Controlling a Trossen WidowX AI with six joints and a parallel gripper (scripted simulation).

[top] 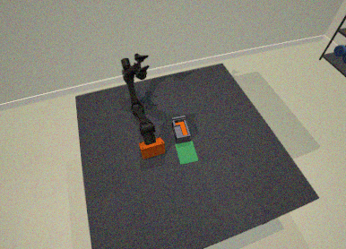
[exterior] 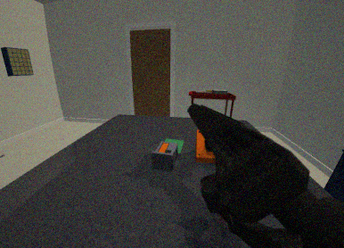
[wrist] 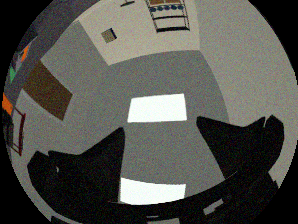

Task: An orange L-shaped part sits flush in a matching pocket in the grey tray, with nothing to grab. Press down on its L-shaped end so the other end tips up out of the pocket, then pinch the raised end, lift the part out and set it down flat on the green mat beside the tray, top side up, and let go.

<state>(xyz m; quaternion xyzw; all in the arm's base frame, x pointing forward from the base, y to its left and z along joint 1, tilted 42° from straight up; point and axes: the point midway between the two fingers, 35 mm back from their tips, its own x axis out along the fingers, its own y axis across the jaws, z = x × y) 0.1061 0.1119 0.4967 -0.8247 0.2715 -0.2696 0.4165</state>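
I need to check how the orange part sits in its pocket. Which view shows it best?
The top view: the orange part shows from above, its L outline plain inside the grey tray. The exterior view gives only a low, foreshortened orange patch. The wrist view does not show it clearly.

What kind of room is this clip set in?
Most likely a plain indoor room used as a robot test space: a brown door in bare grey walls, a small red table at the far wall, a shelf rack in the corner, and the arm on a dark tabletop.
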